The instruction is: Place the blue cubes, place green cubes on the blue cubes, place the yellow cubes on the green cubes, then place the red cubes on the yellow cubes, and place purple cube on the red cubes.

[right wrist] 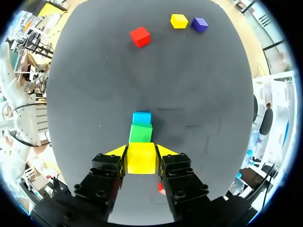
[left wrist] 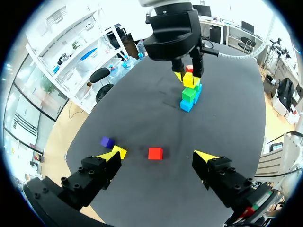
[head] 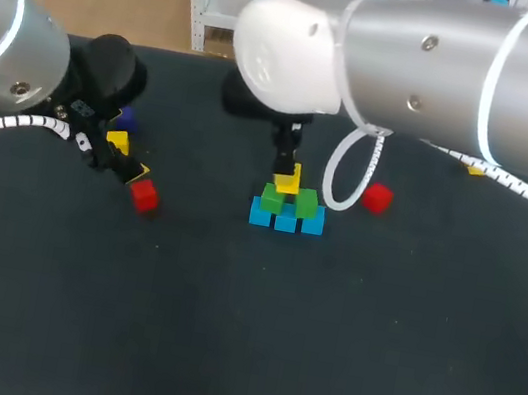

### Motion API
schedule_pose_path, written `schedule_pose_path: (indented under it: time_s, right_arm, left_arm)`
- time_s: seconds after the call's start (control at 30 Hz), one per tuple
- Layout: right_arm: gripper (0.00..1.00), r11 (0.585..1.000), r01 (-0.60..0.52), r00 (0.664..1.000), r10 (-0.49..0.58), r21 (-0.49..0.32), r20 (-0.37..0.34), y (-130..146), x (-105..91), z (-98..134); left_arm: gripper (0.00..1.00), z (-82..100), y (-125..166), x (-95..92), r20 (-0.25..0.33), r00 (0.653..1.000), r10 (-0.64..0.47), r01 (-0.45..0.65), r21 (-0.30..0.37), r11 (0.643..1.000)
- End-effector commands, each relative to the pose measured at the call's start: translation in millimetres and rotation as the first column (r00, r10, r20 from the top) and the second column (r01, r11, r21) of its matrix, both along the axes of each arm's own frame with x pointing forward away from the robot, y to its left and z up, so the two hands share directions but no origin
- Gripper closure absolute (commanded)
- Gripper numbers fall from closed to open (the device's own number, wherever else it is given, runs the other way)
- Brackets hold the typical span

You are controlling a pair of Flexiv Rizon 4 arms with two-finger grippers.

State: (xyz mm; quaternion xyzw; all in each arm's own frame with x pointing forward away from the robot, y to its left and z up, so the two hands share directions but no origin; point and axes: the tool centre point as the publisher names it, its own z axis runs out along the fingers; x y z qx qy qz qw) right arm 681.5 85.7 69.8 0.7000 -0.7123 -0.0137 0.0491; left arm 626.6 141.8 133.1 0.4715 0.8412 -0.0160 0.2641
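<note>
- The right gripper (right wrist: 141, 152) pinches a yellow cube (right wrist: 141, 160) from two sides, its yellow tips pressed against the cube's flanks.
- This held yellow cube is at the top of the stack in the middle of the table (head: 241, 336). It is centred over the green cubes (head: 289, 202); whether it rests on them or hangs just above, I cannot tell.
- The two green cubes stand side by side on the blue cubes (head: 287, 220), three in a row with small gaps between them.
- The left gripper (left wrist: 158, 157) is spread wide and holds nothing; it hovers well above the table's left part, well apart from the stack.
- A red cube (left wrist: 155, 153) lies on the table under the gap between the left gripper's fingers, touching neither.
- A loose yellow cube (left wrist: 119, 151) lies well below one left fingertip, with the purple cube (left wrist: 107, 142) near it on the outer side; the two stand apart.
- A second red cube (head: 376, 198) lies on the table to the right of the stack, near it but not touching.
</note>
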Motion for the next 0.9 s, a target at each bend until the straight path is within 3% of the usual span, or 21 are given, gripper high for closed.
schedule_pose_path:
  time_s: [0.03, 0.5, 0.9]
  right_arm:
    - [1.0, 1.0, -0.001, 1.0, 0.001, 0.017, 0.004, -7, -5.9, 1]
    - [1.0, 0.998, -0.01, 1.0, 0.012, 0.062, -0.027, -12, -15.7, -4]
    - [1.0, 0.996, -0.036, 0.999, 0.04, 0.084, -0.035, -5, -10.7, -10]
  left_arm:
    - [0.0, -0.2, 1, 0.5, 0.0, 1.0, -0.004, 0.004, -0.003, 1.0]
    - [0.0, -0.2, 1, 0.5, 0.0, 1.0, -0.004, 0.004, -0.003, 1.0]
    - [0.0, -0.2, 1, 0.5, 0.0, 1.0, -0.004, 0.004, -0.003, 1.0]
